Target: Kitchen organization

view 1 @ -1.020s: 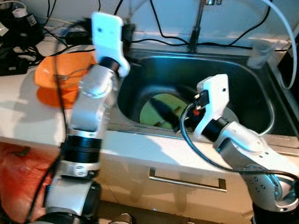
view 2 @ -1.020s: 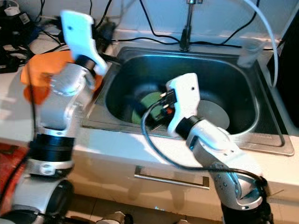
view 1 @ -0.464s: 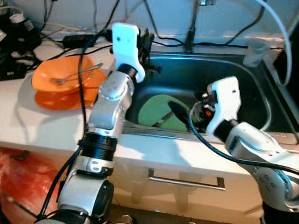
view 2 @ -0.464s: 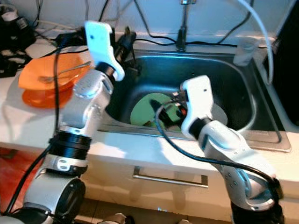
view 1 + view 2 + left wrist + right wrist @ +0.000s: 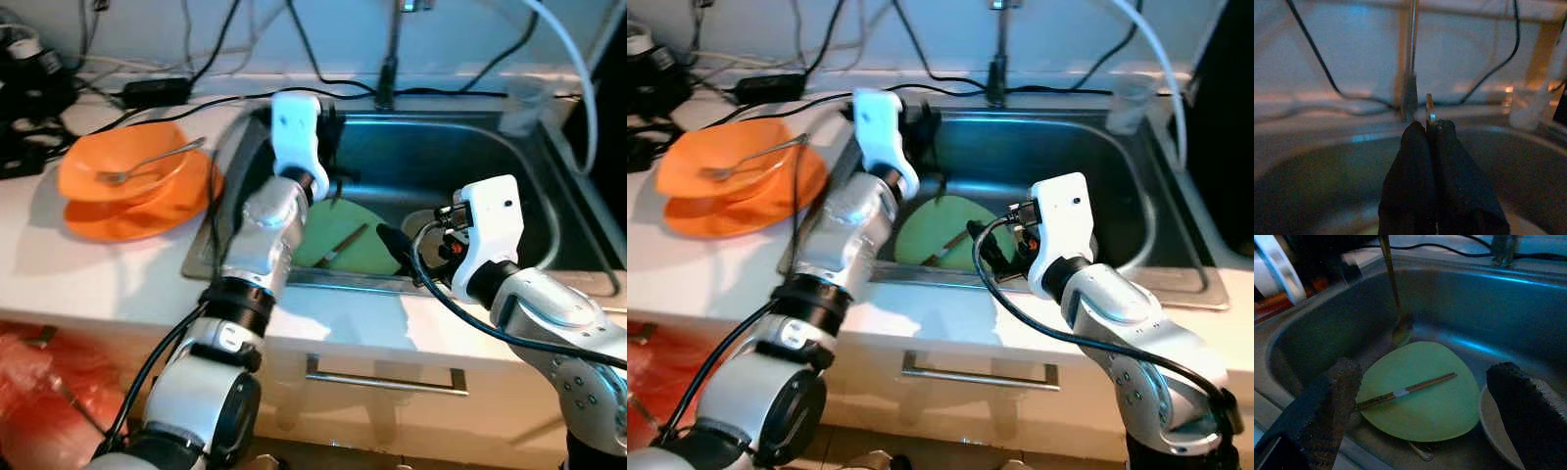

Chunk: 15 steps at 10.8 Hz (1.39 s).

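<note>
Steel sink (image 5: 549, 211) lies before us, and both our grippers reach into it. Our left gripper (image 5: 1428, 128) hangs over the far-left part of the basin with its fingers pressed together on a thin utensil — a spoon (image 5: 1396, 303), its long handle rising up to the fingers and its bowl hanging just beyond the green plate's far edge. Below and nearer to us than that gripper lies the green plate (image 5: 358, 245) on the sink floor, with a single chopstick (image 5: 1405, 391) resting across its face. Our right gripper (image 5: 1425, 396) hovers low at the near rim of the sink, its two fingers spread wide apart and holding nothing; the green plate and chopstick sit between and just beyond those fingers. A pale dish (image 5: 1498, 421) lies beside the plate, under the right gripper's outer finger. Well off to the left gripper's outer side, on the white table (image 5: 59, 274), stand stacked orange bowls (image 5: 132, 186) with a fork (image 5: 147, 164) lying in the top one.
</note>
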Motion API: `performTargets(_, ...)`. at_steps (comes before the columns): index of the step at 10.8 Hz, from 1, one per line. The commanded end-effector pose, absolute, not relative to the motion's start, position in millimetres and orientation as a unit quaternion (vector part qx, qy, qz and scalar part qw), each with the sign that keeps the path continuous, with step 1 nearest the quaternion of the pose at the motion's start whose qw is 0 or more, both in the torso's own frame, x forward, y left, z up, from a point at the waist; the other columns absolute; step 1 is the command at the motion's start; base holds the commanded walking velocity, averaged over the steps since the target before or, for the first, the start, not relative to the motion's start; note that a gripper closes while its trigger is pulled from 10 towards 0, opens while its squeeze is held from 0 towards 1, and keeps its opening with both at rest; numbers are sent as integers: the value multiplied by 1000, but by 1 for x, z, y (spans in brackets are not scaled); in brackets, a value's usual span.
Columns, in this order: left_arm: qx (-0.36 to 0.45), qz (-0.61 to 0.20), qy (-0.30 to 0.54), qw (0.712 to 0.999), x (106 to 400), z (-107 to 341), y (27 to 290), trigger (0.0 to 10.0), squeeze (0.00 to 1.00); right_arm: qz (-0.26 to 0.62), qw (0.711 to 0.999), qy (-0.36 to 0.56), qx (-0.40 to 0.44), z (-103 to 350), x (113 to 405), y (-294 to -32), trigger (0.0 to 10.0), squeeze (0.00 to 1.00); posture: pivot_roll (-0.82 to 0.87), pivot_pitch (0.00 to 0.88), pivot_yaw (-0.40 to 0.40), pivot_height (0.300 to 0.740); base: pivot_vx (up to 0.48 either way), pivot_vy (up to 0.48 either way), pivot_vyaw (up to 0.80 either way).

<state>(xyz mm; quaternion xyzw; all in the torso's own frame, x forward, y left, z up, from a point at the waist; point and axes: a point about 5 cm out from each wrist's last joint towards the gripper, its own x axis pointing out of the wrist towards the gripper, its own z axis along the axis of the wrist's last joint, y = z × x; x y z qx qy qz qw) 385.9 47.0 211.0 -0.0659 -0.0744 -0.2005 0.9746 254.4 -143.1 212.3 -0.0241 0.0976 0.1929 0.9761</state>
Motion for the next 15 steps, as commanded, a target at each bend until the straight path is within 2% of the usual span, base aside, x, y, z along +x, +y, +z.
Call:
performTargets(1,-66,-185,-68,978,390,208,51,0,0,187,977,101,-24,212,252,-144,10000,0,-188,78,114,740,0,0,0)
performTargets(3,-57,-179,-46,981,393,199,51,157,0,185,976,109,-26,211,251,-144,10000,0,-191,78,125,740,0,0,0)
performTargets(4,-56,-173,-19,983,396,189,54,2235,0,182,976,113,-27,209,251,-145,10000,0,-191,80,129,740,0,0,0)
performTargets(5,-61,-163,1,985,397,181,57,3020,0,181,976,117,-25,208,250,-144,10000,0,-190,82,131,740,0,0,0)
performTargets(6,-70,-153,18,986,397,174,61,2902,0,183,976,120,-24,207,249,-144,10000,0,-189,82,130,740,0,0,0)
performTargets(7,-80,-142,34,986,397,167,65,1608,506,185,975,122,-23,206,249,-143,10000,0,-189,82,131,740,0,0,0)
performTargets(8,-86,-137,48,986,396,160,67,4118,1000,187,975,122,-22,206,249,-142,10000,0,-191,82,131,740,0,0,0)
performTargets(9,-86,-134,56,986,394,154,70,10000,1000,190,974,122,-21,207,249,-141,10000,0,-192,83,132,740,0,0,0)
performTargets(15,-82,-120,68,987,394,147,78,10000,1000,194,974,118,-17,207,249,-139,10000,0,-185,81,134,740,0,0,0)
